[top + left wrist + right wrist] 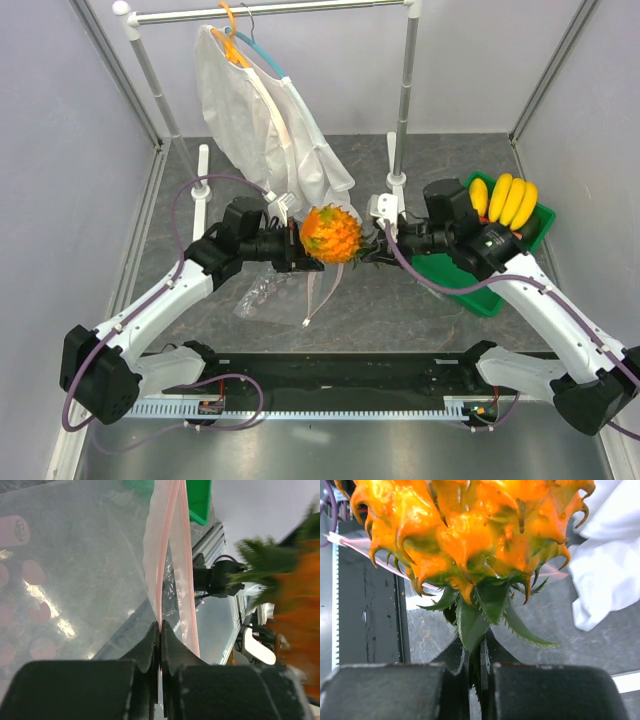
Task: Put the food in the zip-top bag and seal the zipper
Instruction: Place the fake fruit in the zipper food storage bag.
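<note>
Likely step: insertion. My left gripper [160, 630] clamps the zip-top bag [85, 565] at its zipper [167, 545]; my right gripper [479, 652] clamps the pineapple [470, 530] by its leaves. Next: align it with the bag mouth.

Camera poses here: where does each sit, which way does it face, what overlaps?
Top external: above and behind the bases, looking down at the table; both arms show, left gripper and right gripper close together mid-table.
Left wrist: on the left arm, looking along its shut fingers at the zip-top bag edge they pinch.
Right wrist: on the right arm, looking along its fingers, shut on the leaves of the pineapple.
Shared: all three show the pineapple.
</note>
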Available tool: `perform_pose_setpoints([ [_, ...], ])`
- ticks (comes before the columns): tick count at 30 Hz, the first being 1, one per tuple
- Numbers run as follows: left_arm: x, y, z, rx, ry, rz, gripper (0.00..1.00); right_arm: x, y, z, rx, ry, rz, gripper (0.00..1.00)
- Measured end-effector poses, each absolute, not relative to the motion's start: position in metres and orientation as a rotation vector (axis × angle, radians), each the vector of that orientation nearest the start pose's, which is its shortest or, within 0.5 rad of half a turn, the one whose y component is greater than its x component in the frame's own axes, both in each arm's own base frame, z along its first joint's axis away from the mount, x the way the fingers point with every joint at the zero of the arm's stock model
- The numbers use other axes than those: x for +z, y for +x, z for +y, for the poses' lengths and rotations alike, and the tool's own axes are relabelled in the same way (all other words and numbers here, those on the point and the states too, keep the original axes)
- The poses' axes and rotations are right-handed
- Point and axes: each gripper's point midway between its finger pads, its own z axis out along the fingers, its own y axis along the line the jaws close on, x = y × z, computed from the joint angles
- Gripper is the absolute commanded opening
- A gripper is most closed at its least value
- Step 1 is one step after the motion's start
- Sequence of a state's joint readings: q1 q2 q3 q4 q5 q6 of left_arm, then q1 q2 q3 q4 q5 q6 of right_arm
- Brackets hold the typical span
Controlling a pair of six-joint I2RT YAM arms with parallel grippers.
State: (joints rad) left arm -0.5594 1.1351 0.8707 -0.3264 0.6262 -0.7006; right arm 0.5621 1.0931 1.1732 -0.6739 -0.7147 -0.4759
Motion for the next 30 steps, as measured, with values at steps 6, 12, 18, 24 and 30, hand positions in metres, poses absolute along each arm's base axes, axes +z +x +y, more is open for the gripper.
perform_pose_setpoints([
  [6,0.213,0.192,-0.273,-1.431,0.238,2.352,0.02,0.229,0.186,0.255,0.806,-1.446,1.663,0.00],
  [12,0.206,0.195,-0.265,-1.488,0.142,2.384,0.02,0.203,0.182,0.252,0.768,-1.464,1.684,0.00],
  [18,0.204,0.197,-0.261,-1.497,0.099,2.394,0.02,0.188,0.182,0.243,0.714,-1.489,1.702,0.00],
  [24,0.203,0.199,-0.260,-1.490,0.088,2.397,0.02,0.176,0.180,0.238,0.667,-1.560,1.712,0.00],
  [30,0.203,0.204,-0.257,-1.473,0.066,2.388,0.02,0.150,0.167,0.230,0.591,-1.734,1.754,0.00],
])
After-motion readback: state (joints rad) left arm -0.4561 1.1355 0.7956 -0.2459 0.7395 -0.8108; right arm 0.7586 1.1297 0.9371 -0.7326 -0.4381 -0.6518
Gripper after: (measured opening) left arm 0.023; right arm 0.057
